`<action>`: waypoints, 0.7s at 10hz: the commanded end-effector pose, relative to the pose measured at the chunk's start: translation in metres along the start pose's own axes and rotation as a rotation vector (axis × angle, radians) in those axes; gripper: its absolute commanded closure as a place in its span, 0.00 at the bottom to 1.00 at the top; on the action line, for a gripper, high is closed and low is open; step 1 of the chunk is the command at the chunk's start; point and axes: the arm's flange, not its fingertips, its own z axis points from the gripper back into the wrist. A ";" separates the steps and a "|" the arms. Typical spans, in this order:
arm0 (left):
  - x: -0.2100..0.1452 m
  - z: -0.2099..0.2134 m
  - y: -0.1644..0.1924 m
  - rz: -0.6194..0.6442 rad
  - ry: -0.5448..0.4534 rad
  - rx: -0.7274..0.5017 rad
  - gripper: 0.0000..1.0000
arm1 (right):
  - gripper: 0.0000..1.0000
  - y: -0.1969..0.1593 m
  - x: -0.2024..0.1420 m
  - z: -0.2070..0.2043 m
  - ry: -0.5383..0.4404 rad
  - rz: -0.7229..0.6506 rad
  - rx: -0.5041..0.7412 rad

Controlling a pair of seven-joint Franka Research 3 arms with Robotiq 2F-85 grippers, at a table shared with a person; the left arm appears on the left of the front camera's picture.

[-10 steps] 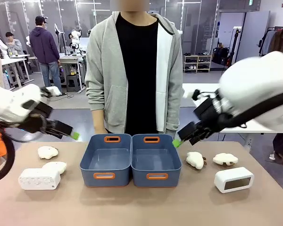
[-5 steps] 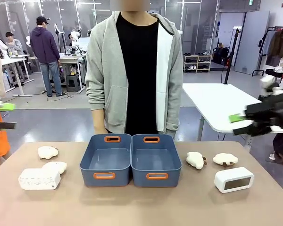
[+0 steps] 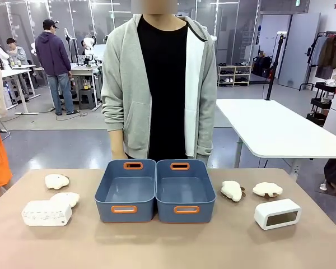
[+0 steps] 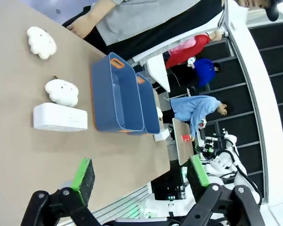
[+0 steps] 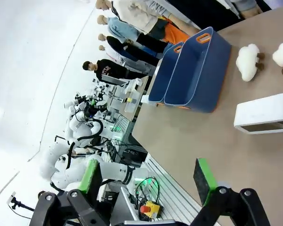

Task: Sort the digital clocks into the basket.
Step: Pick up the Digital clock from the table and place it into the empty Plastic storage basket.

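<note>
Both arms have swung back off the desk [image 3: 168, 246]. A second ago their fingers hung at the baskets' outer corners, and half a second ago at the frame's sides. We now find the left fingers [image 4: 82, 173] and right fingers [image 5: 203, 178] spread wide, holding nothing (in each wrist view the desk's edge runs between the two pads). Nothing on the desk has shifted. The dotted clock [image 3: 46, 213] lies at the left about halfway back, a plush toy [image 3: 65, 198] just beside its far corner. The window clock [image 3: 277, 213] lies at the right, in front of two more toys [image 3: 233, 190]. The twin baskets [image 3: 123, 216] sit touching mid-desk, before the person [image 3: 157, 84]. We see bare desk between each clock and the baskets, and along the whole front edge.
</note>
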 end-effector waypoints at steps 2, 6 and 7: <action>-0.054 -0.021 -0.007 0.008 -0.045 -0.021 0.00 | 0.00 0.004 0.015 -0.017 0.001 0.048 -0.002; -0.003 0.007 -0.002 0.011 -0.011 0.005 0.00 | 0.00 -0.002 0.002 0.001 -0.010 0.002 0.003; -0.003 0.007 -0.002 0.011 -0.011 0.005 0.00 | 0.00 -0.002 0.002 0.001 -0.010 0.002 0.003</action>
